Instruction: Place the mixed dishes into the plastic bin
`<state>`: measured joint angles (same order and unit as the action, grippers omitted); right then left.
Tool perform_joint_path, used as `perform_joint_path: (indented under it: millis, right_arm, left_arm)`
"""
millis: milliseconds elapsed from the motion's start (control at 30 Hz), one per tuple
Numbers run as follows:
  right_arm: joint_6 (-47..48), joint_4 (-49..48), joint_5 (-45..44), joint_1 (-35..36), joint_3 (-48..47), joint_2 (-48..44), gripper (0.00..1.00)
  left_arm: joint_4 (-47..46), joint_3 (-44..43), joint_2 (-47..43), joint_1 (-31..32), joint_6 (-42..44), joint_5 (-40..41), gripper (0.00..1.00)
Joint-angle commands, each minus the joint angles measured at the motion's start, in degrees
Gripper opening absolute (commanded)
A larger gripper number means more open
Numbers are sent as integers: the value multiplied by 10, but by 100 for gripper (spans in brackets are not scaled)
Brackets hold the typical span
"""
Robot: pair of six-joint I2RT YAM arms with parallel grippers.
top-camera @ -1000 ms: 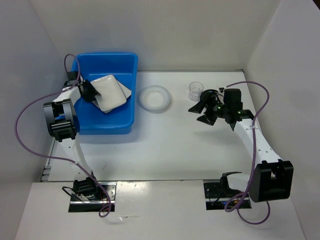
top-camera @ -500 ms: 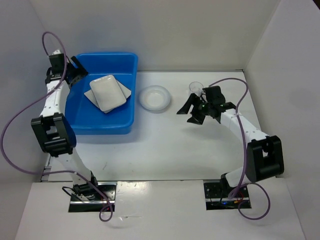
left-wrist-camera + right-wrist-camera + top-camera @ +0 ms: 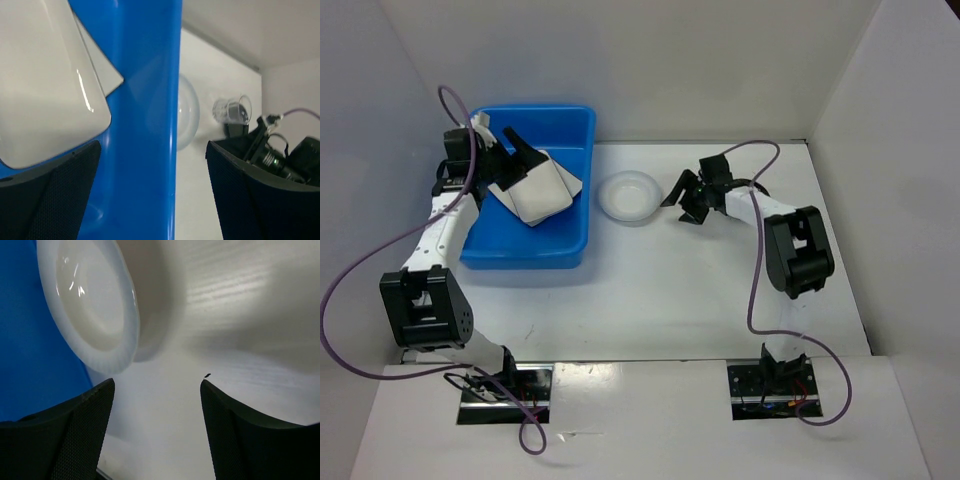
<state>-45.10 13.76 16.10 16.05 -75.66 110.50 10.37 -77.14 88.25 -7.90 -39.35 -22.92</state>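
The blue plastic bin [image 3: 552, 246] stands at the back left. Inside it the white rectangular tray [image 3: 542, 190] lies on the large squarish plate [image 3: 570, 180]. My left gripper [image 3: 523, 160] is open and empty above the bin's left part. In the left wrist view the tray [image 3: 45, 90], the bin wall [image 3: 145, 125], the round dish [image 3: 189, 117] and the clear cup [image 3: 231, 110] show. The round white dish [image 3: 629, 195] sits on the table right of the bin. My right gripper [image 3: 682, 203] is open and empty just right of the dish [image 3: 95, 305]. The black bowl is out of view.
White walls close the table at the back and on both sides. Purple cables loop from both arms. In the top view the right arm covers the cup. The bin's blue wall [image 3: 30, 355] shows behind the dish in the right wrist view.
My left gripper moved from the bin's left rim to over the tray. My right gripper moved left past the cup to beside the round dish. Both stay open.
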Motion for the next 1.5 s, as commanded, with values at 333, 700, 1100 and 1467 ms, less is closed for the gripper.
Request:
perform_joint_path:
  millis: [333, 700, 1100, 1467]
  right_arm:
    - [-17, -125, 18, 35, -100, 128, 50]
    - [-36, -173, 40, 35, -90, 160, 23]
    - [-19, -173, 16, 53, -90, 112, 0]
    - [-1, -148, -17, 53, -73, -8, 0]
  left_arm:
    - [-2, 57, -16, 8, -6, -34, 93]
    - [16, 90, -40, 13, 4, -27, 93]
    - [21, 101, -50, 13, 15, -11, 93]
    - [4, 101, -50, 13, 15, -41, 94]
